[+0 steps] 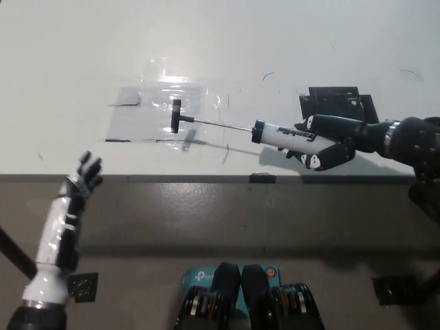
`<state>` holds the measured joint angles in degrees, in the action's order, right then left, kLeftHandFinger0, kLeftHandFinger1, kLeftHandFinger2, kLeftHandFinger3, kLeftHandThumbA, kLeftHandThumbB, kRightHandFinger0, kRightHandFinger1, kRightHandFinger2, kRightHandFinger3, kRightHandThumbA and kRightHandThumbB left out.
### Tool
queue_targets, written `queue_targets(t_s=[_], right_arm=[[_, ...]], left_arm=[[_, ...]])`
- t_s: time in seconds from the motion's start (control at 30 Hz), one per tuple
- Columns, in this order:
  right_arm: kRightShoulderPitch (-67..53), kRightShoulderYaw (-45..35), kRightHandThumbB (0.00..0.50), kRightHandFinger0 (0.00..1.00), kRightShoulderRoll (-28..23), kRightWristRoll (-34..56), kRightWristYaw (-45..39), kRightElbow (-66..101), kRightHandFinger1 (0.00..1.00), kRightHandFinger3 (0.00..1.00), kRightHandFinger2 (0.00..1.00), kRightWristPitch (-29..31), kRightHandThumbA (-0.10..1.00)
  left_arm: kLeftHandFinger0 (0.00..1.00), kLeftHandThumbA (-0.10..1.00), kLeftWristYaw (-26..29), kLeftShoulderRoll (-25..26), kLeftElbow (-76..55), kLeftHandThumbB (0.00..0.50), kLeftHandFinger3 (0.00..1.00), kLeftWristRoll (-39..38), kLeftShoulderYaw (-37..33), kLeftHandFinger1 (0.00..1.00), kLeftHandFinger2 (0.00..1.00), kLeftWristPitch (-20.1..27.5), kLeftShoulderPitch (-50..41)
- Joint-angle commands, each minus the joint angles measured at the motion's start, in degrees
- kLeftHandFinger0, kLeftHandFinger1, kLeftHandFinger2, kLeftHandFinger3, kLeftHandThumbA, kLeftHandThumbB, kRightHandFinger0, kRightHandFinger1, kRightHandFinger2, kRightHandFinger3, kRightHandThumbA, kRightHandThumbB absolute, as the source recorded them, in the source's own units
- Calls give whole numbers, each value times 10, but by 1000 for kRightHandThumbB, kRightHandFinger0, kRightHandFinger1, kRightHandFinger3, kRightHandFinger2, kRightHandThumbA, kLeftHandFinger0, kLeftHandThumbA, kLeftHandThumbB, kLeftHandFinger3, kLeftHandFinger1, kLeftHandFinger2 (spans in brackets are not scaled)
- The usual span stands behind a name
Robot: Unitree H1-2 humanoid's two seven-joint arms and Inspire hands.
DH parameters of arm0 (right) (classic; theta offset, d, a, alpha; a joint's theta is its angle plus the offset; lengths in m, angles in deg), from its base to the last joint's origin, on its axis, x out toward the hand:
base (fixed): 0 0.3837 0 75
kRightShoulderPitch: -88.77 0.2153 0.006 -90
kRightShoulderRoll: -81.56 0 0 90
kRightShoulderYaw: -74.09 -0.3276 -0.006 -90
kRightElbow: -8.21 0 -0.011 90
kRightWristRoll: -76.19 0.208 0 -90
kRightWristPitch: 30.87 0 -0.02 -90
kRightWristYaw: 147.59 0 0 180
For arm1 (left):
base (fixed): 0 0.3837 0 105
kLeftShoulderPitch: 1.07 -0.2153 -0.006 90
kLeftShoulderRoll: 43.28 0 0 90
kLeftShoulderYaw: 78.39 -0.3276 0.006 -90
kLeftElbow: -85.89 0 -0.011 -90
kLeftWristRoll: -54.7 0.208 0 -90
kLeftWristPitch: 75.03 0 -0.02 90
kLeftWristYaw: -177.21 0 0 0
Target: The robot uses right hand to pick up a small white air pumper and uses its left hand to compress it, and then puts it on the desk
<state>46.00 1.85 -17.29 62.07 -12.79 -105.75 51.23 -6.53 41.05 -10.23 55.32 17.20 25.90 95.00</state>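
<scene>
White desk point(82, 62): right hand point(330, 141) clamps air pumper point(285, 133); left hand point(81, 180), fingers apart, lower left. Risk: loose clamp drops pumper.

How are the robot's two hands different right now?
The right hand is black; the left hand is white. The right hand is over the desk, closed around the white air pumper with its rod and T-handle pointing left; the left hand holds nothing, its fingers apart. The left hand is at the desk's front edge, far from the pumper's handle. The left hand reaches forward toward the desk; the right hand points left over it.
</scene>
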Motion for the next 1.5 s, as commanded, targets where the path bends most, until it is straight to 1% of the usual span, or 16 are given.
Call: queue_targets(t_s=[0.0, 0.1, 0.2, 0.27, 0.37, 0.4, 0.47, 0.53, 0.63, 0.67, 0.7, 0.8, 0.87, 0.97, 1.2, 1.47], right_arm=[[-5, -17, 157, 0, -29, 43, -36, 76, 385, 665, 660, -57, -100], [-17, -13, 144, 0, -39, 42, -41, 114, 373, 678, 653, -76, -100], [-31, -7, 127, 53, -49, 33, -43, 166, 465, 768, 730, -94, -100], [-38, -6, 122, 71, -54, 40, -51, 196, 487, 804, 755, -96, -100], [-47, 1, 105, 102, -60, 39, -59, 250, 532, 864, 790, -133, -100], [-52, 2, 98, 114, -61, 47, -63, 262, 543, 877, 784, -128, -100], [-57, 5, 96, 128, -63, 50, -66, 285, 547, 871, 773, -129, -100], [-62, 7, 104, 149, -63, 49, -67, 304, 540, 813, 747, -136, -100], [-70, 5, 101, 147, -60, 61, -69, 318, 526, 797, 734, -146, -100], [-71, 6, 101, 146, -60, 62, -70, 321, 523, 796, 732, -149, -100], [-72, 8, 86, 139, -59, 61, -70, 324, 520, 806, 738, -153, -100], [-73, 15, 86, 122, -58, 60, -72, 329, 519, 858, 763, -166, -100], [-72, 19, 96, 121, -58, 56, -71, 329, 522, 875, 770, -170, -100], [-72, 23, 90, 97, -58, 58, -71, 325, 500, 876, 756, -166, -100], [-68, 29, 100, 114, -57, 62, -69, 320, 523, 872, 781, -159, -100], [-63, 34, 100, 109, -53, 71, -73, 295, 505, 825, 753, -129, -100]], left_arm=[[1000, 1000, 29, 2, -24, 124, 1000, -8, 28, 1000, 1000, 27, 32], [1000, 1000, 29, 2, -24, 133, 1000, -7, 34, 1000, 1000, 17, 46], [1000, 1000, 28, -6, -20, 169, 1000, -9, 31, 1000, 1000, 8, 62], [1000, 1000, 27, -14, -17, 166, 1000, -10, 25, 1000, 1000, 7, 73], [1000, 1000, 23, -17, -11, 165, 1000, -1, 18, 1000, 1000, 11, 84], [1000, 1000, 23, -19, -10, 185, 1000, 4, 15, 1000, 1000, 9, 88], [1000, 1000, 19, -20, -1, 189, 1000, 5, 9, 1000, 1000, 16, 99], [1000, 1000, 18, -18, 3, 207, 1000, 11, 3, 1000, 1000, 18, 103], [1000, 1000, 11, -23, 3, 218, 1000, 4, -10, 1000, 1000, 21, 106], [1000, 1000, 12, -24, 4, 218, 1000, 6, -11, 1000, 1000, 22, 106], [1000, 1000, 13, -26, 6, 243, 1000, 11, -16, 1000, 1000, 20, 105], [1000, 1000, 16, -28, 6, 267, 1000, 20, -22, 1000, 1000, 10, 106], [1000, 1000, 13, -32, -1, 259, 1000, 15, -28, 1000, 1000, -1, 108], [1000, 1000, 9, -36, -13, 268, 1000, 7, -34, 1000, 1000, -21, 108], [1000, 1000, 9, -42, -28, 276, 1000, 11, -46, 1000, 1000, -32, 110], [1000, 1000, 10, -45, -44, 284, 1000, 14, -57, 1000, 1000, -42, 105]])
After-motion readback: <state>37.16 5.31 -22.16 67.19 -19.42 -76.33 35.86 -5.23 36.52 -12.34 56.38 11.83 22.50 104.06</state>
